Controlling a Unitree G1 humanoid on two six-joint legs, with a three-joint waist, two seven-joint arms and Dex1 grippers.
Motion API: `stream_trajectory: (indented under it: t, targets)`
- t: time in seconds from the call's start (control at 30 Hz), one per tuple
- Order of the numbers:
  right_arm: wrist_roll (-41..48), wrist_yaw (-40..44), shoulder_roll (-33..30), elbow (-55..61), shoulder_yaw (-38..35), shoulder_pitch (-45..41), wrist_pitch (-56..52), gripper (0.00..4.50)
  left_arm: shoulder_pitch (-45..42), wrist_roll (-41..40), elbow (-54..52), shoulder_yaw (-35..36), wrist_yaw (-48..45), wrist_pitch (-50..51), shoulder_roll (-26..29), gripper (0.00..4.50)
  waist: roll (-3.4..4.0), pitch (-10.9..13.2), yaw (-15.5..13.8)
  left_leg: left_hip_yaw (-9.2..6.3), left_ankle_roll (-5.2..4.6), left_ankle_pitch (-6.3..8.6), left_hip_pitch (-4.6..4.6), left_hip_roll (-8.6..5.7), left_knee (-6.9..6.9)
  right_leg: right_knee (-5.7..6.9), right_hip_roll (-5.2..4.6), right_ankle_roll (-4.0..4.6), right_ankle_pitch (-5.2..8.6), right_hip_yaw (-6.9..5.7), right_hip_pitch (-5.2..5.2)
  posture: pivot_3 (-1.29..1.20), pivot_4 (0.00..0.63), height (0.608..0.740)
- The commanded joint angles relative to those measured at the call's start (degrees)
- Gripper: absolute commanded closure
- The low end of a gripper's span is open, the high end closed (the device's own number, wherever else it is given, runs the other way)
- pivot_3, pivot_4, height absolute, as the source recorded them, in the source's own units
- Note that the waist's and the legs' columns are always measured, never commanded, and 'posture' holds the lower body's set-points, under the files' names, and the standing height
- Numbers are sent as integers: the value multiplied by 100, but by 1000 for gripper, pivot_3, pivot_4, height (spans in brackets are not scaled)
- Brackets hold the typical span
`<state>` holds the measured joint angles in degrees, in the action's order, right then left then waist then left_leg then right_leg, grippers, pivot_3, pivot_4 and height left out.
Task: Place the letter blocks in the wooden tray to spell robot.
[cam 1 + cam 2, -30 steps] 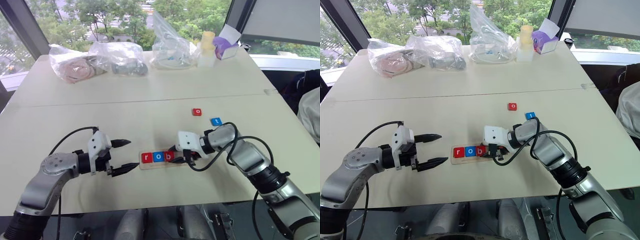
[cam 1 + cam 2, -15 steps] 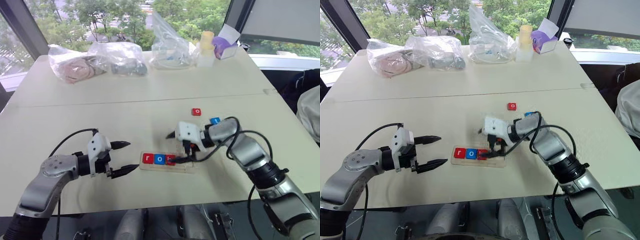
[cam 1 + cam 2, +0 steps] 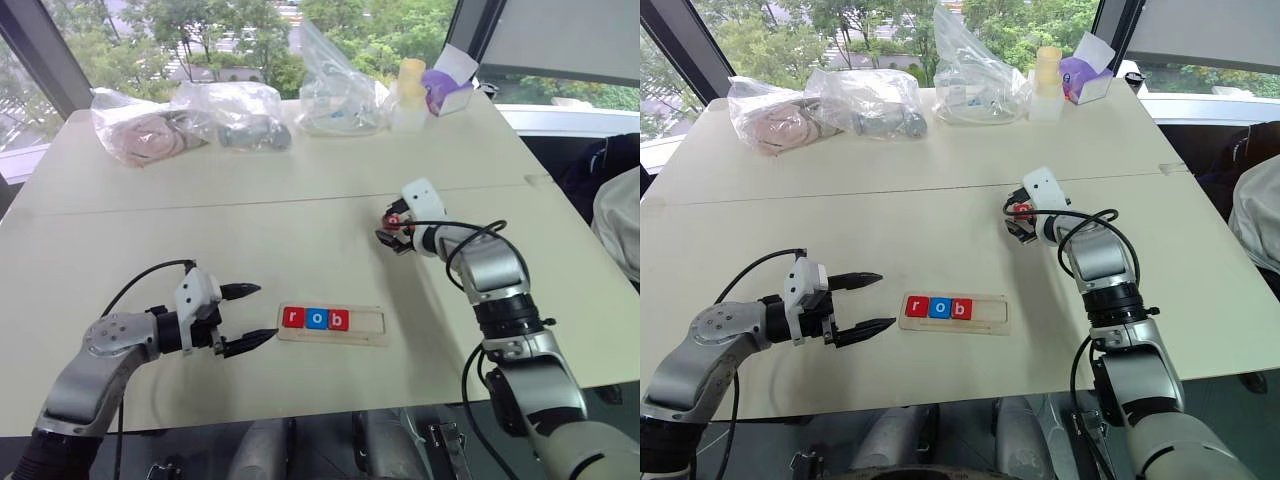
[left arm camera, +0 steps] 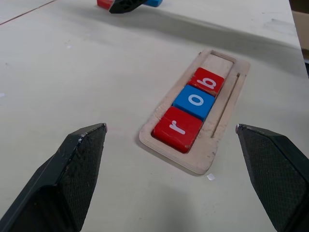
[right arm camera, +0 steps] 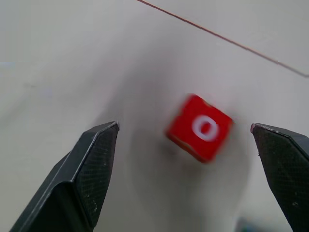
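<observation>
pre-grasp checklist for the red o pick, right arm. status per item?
1. Right gripper open: ok, fingers spread wide.
2. Red o block between the fingers: ok, it lies flat on the table, not yet gripped.
3. Wooden tray has a free slot after r, o, b: ok, bare wood past the b.
4. Blocks already in the tray seated flat and in order: ok.
5. Left gripper out of the way: ok, open, beside the tray's r end, not touching it.
6. Blue t block away from the grasp: cannot tell, the right gripper covers that spot.
</observation>
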<state>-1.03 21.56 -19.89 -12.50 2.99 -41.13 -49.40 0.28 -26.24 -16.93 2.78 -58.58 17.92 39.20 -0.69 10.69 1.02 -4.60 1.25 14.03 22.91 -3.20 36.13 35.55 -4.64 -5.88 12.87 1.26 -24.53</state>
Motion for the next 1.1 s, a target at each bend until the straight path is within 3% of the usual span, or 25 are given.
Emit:
stream_trajectory:
  t: [0.03, 0.57, 0.67, 0.83, 0.97, 1.1]
  targets:
    - [12, -594, 295, 202, -320, -7, -253, 47, -53, 8, -61, -44, -41, -121, -20, 0, 1, 0, -2, 0, 0, 0, 0, 0, 1, 1, 0, 0, 0, 0, 0, 0, 150, 740]
    - [225, -1418, 1280, -69, -610, -379, -553, 47, -100, 39, -77, -83, 64, -97, -98, 0, 2, -1, 42, 1, -2, -1, -32, 1, 4, 47, 9, 3, 1, 1, 9, 0, 150, 740]
    - [266, -1566, 1380, -374, -708, -496, -443, 885, -101, 44, -112, -94, 120, -73, -128, 0, 2, -1, 39, 1, -2, -1, -32, 1, 5, 47, 9, 2, 1, 1, 9, 0, 150, 740]
    - [307, -1728, 1362, -561, -829, -578, -419, 3345, -106, 37, -166, -122, 215, -40, -156, 0, 1, -2, 23, 1, -2, -1, -33, 1, 5, 47, 8, 2, 1, 1, 10, 0, 150, 740]
    - [367, -1534, 1189, 104, -725, -381, -881, 3361, -99, 31, -220, -144, 266, -5, -182, 0, 2, -1, 12, 1, -2, -1, -33, 0, 5, 47, 8, 2, 1, 1, 12, 0, 150, 740]
    - [576, -1195, 653, 2191, -605, 244, -2304, 3361, -66, -7, -305, -145, 271, 42, -180, 0, 5, 0, -29, -4, -2, -1, -25, -1, 2, 43, 5, 2, 2, -1, 9, 0, 150, 740]
